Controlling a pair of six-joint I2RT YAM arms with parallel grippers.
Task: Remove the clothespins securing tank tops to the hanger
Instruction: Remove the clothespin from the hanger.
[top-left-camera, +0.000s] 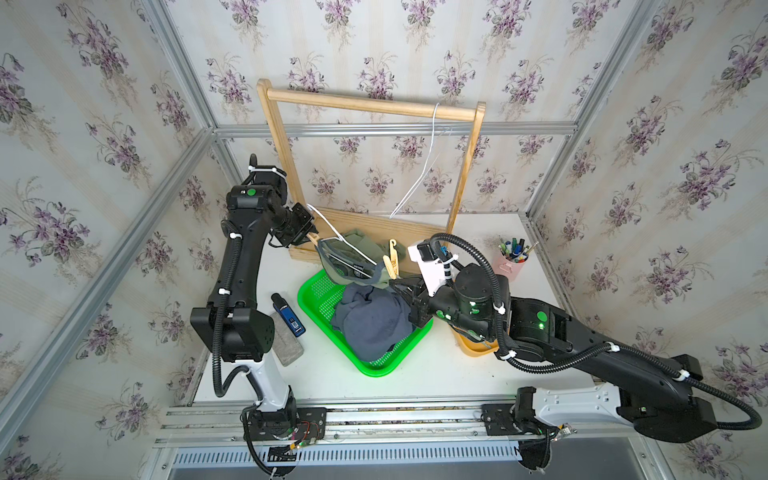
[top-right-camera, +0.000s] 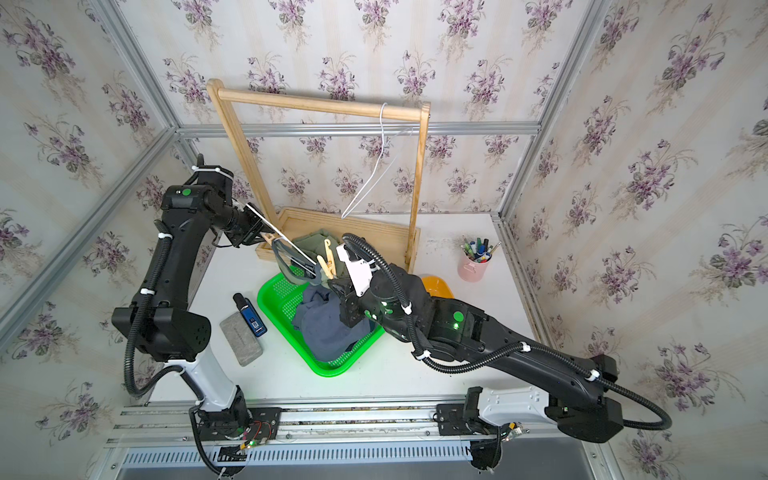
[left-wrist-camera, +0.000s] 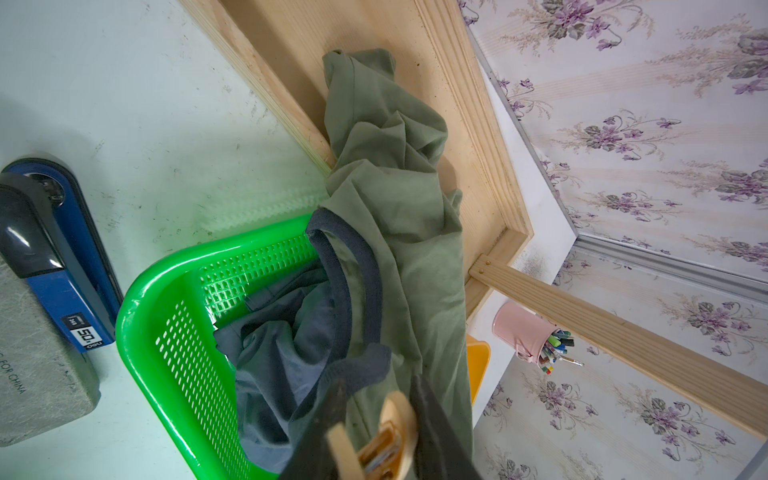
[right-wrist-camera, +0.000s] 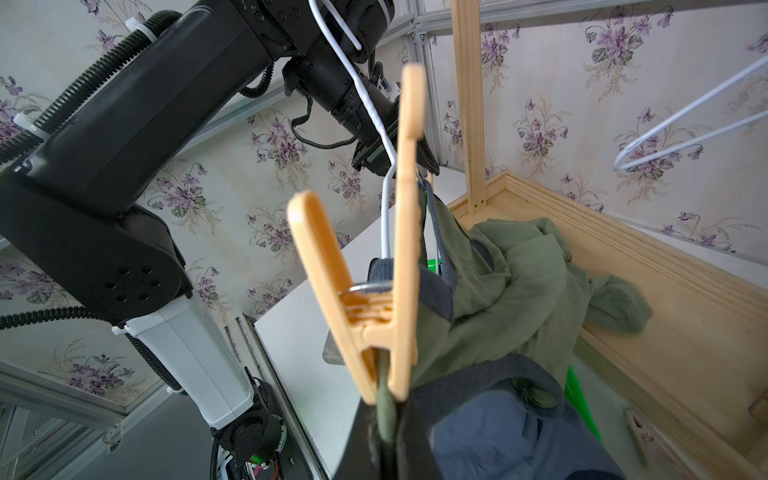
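Clothespins (top-left-camera: 391, 267) that can be counted come to three: a pale tan wooden clothespin (left-wrist-camera: 384, 436) pinched between the fingers of the left claw (left-wrist-camera: 380, 399), which is set narrow around it; an orange-tan clothespin (right-wrist-camera: 365, 316) clipped on the strap just above the right claw (right-wrist-camera: 386, 411), which is closed tight on the olive green tank top with dark trim (left-wrist-camera: 395, 187); and a dull grey clothespin (right-wrist-camera: 636, 432) lying just outside the wooden rack's tray (right-wrist-camera: 685, 332) at 12 o'clock. There are two hangers: a bare white wire hanger (top-left-camera: 414, 183) on the rail and a tilted white wire hanger (right-wrist-camera: 385, 220) carrying the olive top. One navy blue tank top (top-left-camera: 374, 324) fills the single green mesh basket (top-left-camera: 374, 369) in the middle of the white surface (top-left-camera: 436, 374). At the basket's 9 o'clock, one blue stapler (left-wrist-camera: 62, 266) reads "50" and one grey block (left-wrist-camera: 37, 374) reads "FOR CHINA". One pink cup of pens (top-left-camera: 509, 266) stands at 2 o'clock.
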